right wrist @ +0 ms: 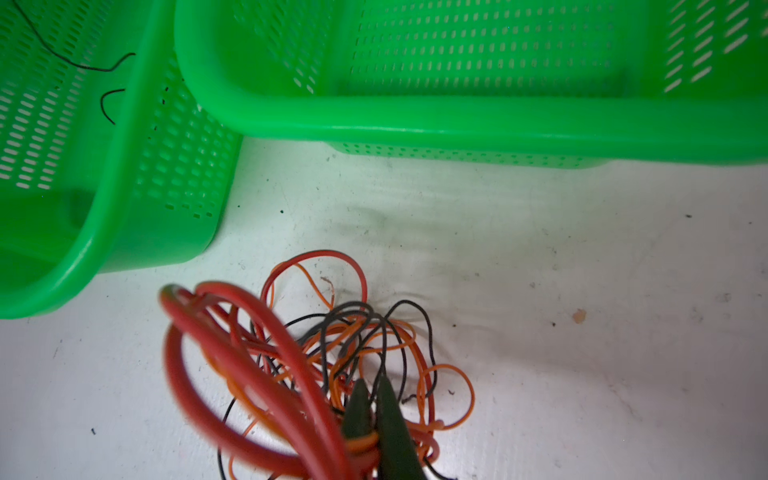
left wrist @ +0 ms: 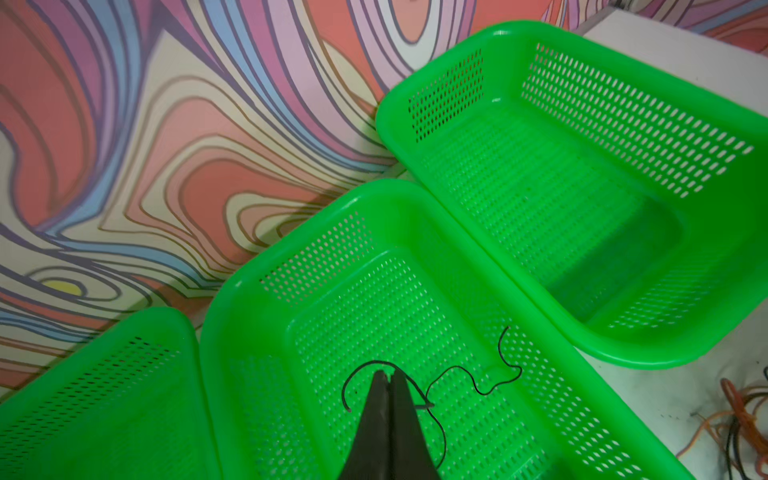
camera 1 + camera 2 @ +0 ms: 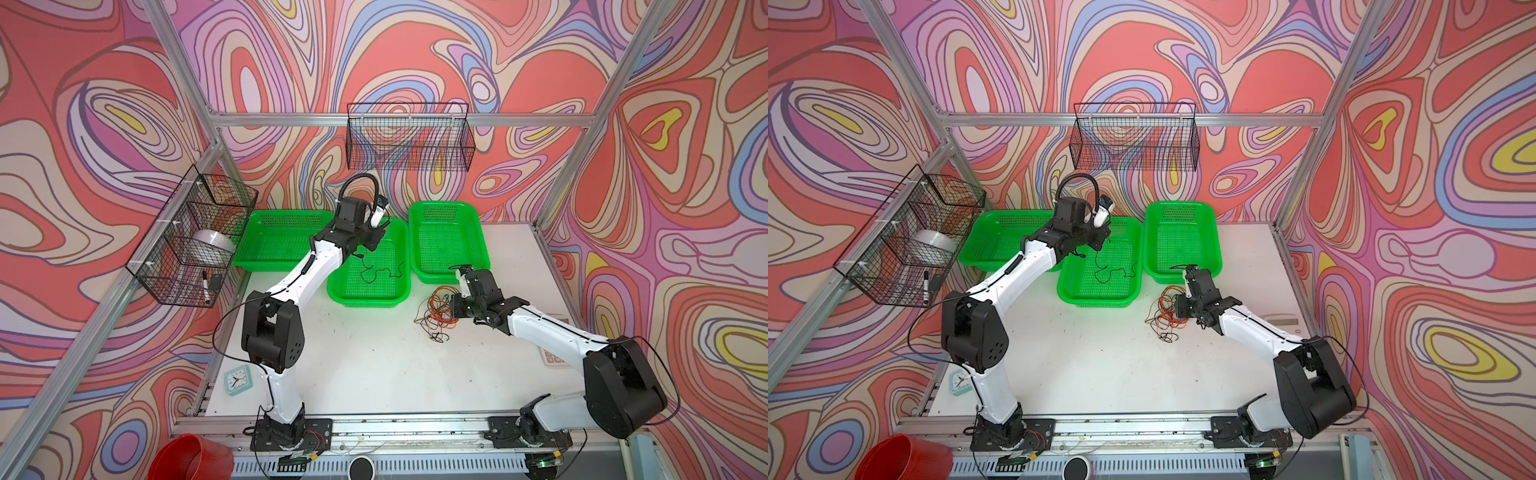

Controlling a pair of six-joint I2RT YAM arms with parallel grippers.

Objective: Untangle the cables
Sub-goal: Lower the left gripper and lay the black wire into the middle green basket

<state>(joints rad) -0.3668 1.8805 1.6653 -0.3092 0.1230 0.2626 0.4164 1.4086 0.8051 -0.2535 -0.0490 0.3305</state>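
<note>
A tangle of red, orange and black cables [image 3: 434, 313] [image 3: 1165, 316] [image 1: 332, 340] lies on the white table in front of the baskets. My right gripper [image 3: 451, 309] [image 1: 372, 384] is sunk into it, shut, with an orange cable pinched between the fingers. One loose black cable [image 3: 376, 274] [image 3: 1113, 272] [image 2: 478, 382] trails across the floor of the middle green basket [image 3: 370, 297] [image 2: 232, 332]. My left gripper [image 3: 374, 245] [image 2: 388, 374] hangs over that basket, shut, and the black cable crosses right at its tips and rises to them.
Green baskets stand left [image 3: 257, 266] and right [image 3: 449, 276] of the middle one, touching it. Black wire baskets hang on the left frame [image 3: 195, 241] and back rail [image 3: 409, 137]. A small clock [image 3: 238, 380] sits near the left arm's base, a red bucket [image 3: 191, 457] below the table.
</note>
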